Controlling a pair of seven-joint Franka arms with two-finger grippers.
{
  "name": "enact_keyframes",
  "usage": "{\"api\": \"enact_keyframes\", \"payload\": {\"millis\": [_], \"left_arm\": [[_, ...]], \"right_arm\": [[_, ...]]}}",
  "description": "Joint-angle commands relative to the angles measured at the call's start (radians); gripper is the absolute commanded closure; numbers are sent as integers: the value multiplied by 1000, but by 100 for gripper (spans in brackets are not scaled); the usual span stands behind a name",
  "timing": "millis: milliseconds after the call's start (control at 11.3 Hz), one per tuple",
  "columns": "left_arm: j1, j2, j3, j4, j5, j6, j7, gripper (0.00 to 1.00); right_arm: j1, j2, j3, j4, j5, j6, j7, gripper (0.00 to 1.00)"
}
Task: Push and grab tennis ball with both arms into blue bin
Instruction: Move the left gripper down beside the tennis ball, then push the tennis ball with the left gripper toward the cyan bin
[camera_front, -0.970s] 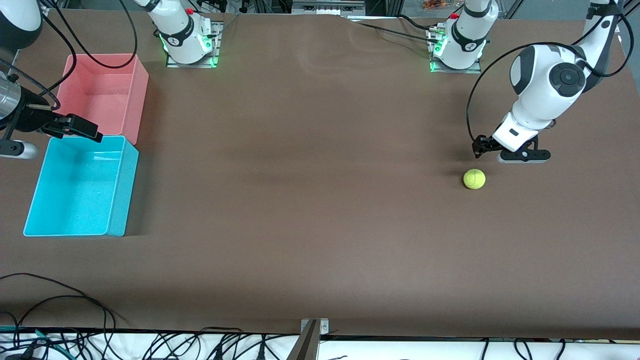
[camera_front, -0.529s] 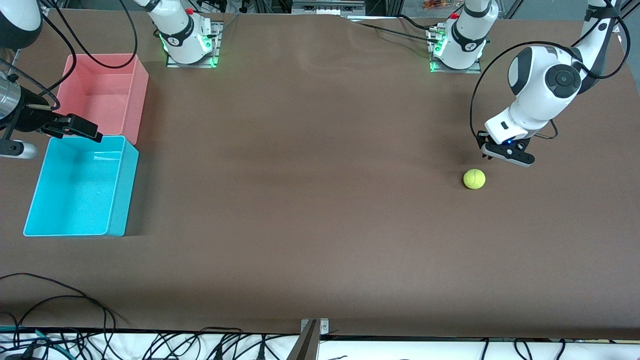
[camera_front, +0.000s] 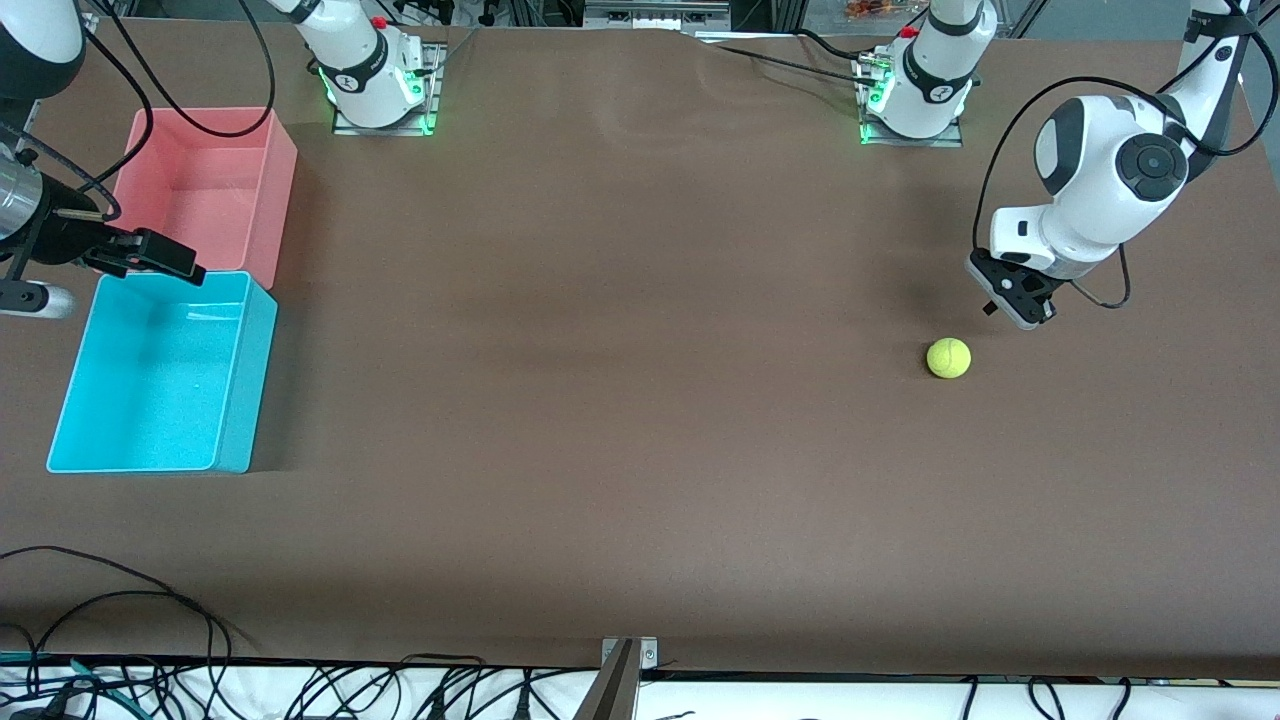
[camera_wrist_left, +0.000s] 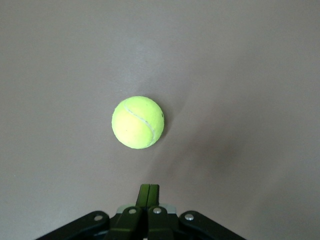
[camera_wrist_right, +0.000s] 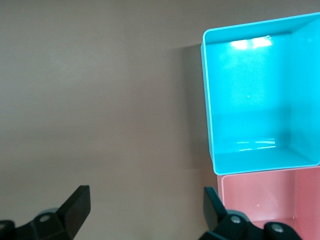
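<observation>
The tennis ball (camera_front: 948, 358) lies alone on the brown table toward the left arm's end; its curved seam shows in the left wrist view (camera_wrist_left: 138, 122). My left gripper (camera_front: 1012, 298) hangs low beside it, a short gap away. Its fingers are shut together with nothing between them (camera_wrist_left: 149, 192), and they point down at the table beside the ball. The blue bin (camera_front: 245, 385) stands at the right arm's end and holds nothing. My right gripper (camera_front: 170, 260) hovers open over the seam between the blue bin (camera_wrist_right: 250, 100) and the pink bin, with nothing between its fingers (camera_wrist_right: 145, 197).
A pink bin (camera_front: 280, 190) touches the blue bin on the side farther from the front camera, and it shows in the right wrist view (camera_wrist_right: 265, 205) too. Cables (camera_front: 120, 600) lie along the table's near edge. Bare brown tabletop (camera_front: 600, 350) stretches between ball and bins.
The left gripper's fingers closed, and the hand turned and shifted a little toward the left arm's end. Ball, bins and right arm have not moved.
</observation>
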Motion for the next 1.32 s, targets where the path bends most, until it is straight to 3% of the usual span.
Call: {"api": "enact_keyframes", "payload": {"millis": [0,441,1234], "left_arm": [[2,70,20,11,11,44,153,100],[37,159,69,53,-7,118,415,100],[40,280,64,131,-20,159,501,100]], "right_arm": [[1,17,3,23,21,-7,-11,0],[8,17,0,23,48,-7,-13,0],[10,17,0,23,45,-12,-8,0]]}}
